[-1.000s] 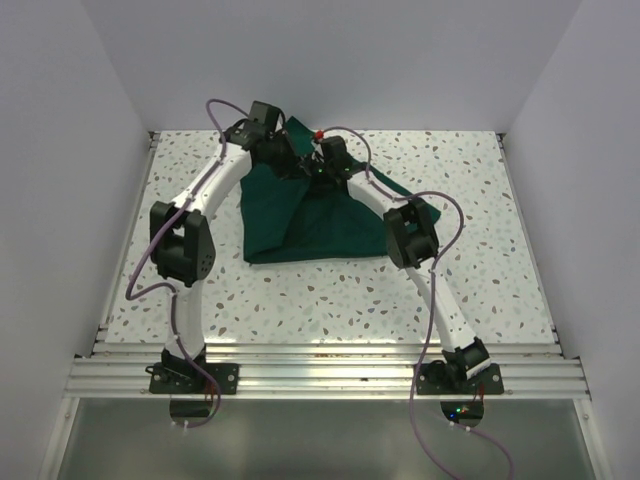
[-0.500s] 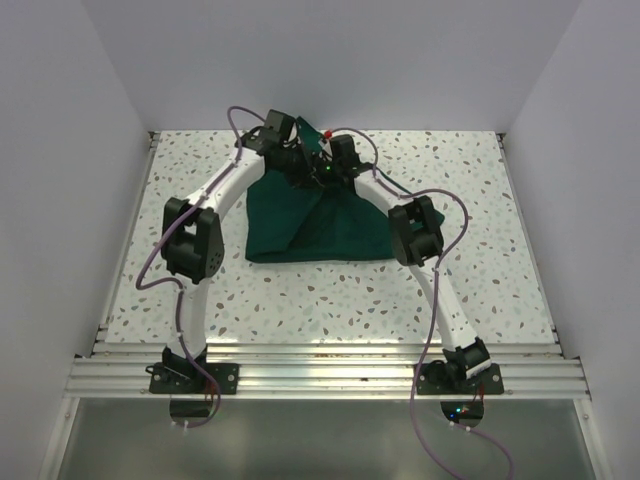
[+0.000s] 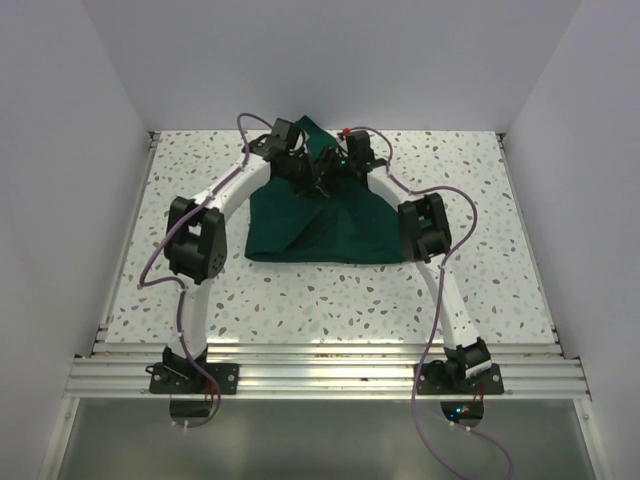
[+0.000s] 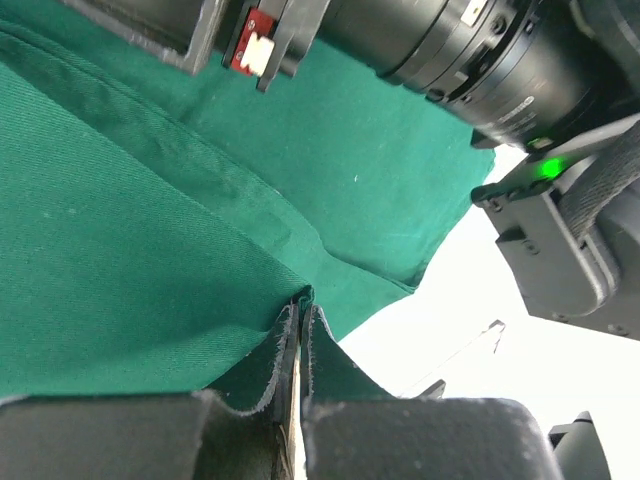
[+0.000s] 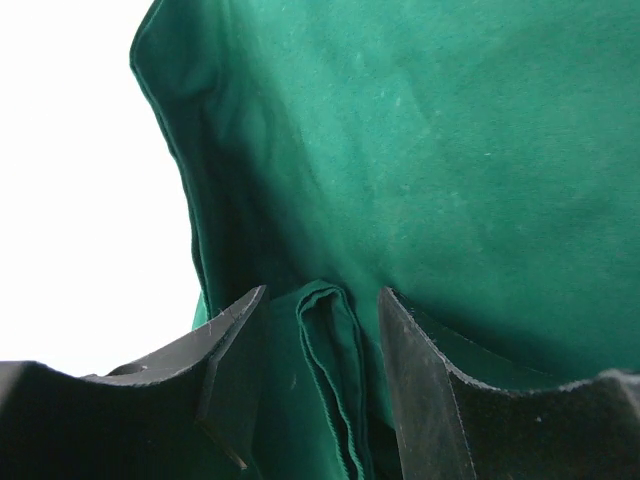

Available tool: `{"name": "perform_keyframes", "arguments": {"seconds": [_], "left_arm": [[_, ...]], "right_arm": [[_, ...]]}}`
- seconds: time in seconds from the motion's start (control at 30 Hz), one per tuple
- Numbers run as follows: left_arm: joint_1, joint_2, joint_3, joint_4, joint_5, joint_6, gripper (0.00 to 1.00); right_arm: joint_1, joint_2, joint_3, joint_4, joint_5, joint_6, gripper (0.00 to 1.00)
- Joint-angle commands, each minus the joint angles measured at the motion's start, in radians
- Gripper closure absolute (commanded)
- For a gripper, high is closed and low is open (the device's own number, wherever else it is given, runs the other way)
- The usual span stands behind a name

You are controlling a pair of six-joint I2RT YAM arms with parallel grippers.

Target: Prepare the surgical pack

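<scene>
dark green drape (image 3: 320,225), folded, far edge lifted

I am looking into a robot test lab. Two white robot arms (image 3: 228,185) are bolted to a metal rail (image 3: 320,372) at the edge of a speckled worktop (image 3: 330,300). Plain white walls (image 3: 60,200) box it in. Purple cables (image 3: 141,272) hang loose.

Two white arms (image 3: 228,187), chunky black joints (image 3: 193,240), thin purple cables (image 3: 427,345) looping off each one, flat black feet (image 3: 195,378) bolted down, dark fingers (image 5: 232,355) with rough edges, small green light (image 4: 545,168), little red tag (image 4: 262,22) with white mark
</scene>
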Motion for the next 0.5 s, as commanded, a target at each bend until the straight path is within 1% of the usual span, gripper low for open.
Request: {"name": "perform_keyframes", "arguments": {"seconds": [0.0, 0.2, 0.33, 0.47], "left_arm": [[-0.013, 0.02, 0.001, 0.053, 0.044, 0.025, 1.0], [-0.027, 0.042, -0.005, 0.097, 0.047, -0.002, 1.0], [-0.038, 0.068, 0.017, 0.097, 0.058, -0.007, 1.0], [-0.048, 0.08, 0.006, 0.097, 0.059, -0.004, 1.0]], "right_arm": [[-0.013, 0.026, -0.003, -0.084, 0.031, 0.005, 0.48], [-0.015, 0.054, 0.02, -0.105, 0.03, 0.01, 0.48], [-0.015, 0.058, 0.011, -0.139, 0.046, 0.006, 0.48], [-0.013, 0.069, 0.017, -0.15, 0.048, 0.014, 0.48]]}}
